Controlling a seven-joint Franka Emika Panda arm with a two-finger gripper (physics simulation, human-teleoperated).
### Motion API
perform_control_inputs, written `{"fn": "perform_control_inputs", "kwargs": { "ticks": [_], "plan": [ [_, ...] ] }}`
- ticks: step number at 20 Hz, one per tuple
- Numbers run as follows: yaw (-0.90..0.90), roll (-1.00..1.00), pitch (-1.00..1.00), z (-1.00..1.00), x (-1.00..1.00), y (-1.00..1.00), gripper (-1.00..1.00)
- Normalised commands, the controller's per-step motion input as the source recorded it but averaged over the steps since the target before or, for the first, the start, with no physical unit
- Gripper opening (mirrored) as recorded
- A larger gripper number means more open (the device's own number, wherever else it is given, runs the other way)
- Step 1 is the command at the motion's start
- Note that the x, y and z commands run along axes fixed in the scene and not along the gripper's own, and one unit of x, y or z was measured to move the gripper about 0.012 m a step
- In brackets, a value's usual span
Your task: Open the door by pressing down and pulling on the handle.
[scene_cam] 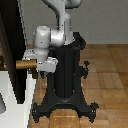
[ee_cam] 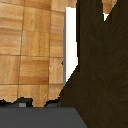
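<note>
The door (scene_cam: 12, 50) is a tall dark panel with a thin pale edge at the exterior view's left. Its handle (scene_cam: 24, 64), a short brown-golden bar, sticks out of the panel towards the arm. My white-grey gripper (scene_cam: 34, 64) is level with the handle, right at its free end and touching or overlapping it. How the jaws stand is hidden by the hand's body. In the wrist view a dark brown surface (ee_cam: 100, 65), apparently the door seen close up, fills much of the picture; neither the fingers nor the handle can be made out there.
The black ribbed robot pedestal (scene_cam: 65, 75) with splayed feet stands just beside the door on the exterior view's right. A white surface (scene_cam: 15, 112) lies below the door. The floor (scene_cam: 110, 75) is wooden parquet.
</note>
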Motion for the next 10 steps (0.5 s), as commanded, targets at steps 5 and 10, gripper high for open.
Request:
{"fn": "perform_control_inputs", "kwargs": {
  "ticks": [5, 10],
  "plan": [
    [0.0, 0.0, 0.0, 0.0, 0.0, 0.4, 1.0],
    [0.0, 0.0, 0.0, 0.0, 0.0, 0.4, 1.0]
  ]
}}
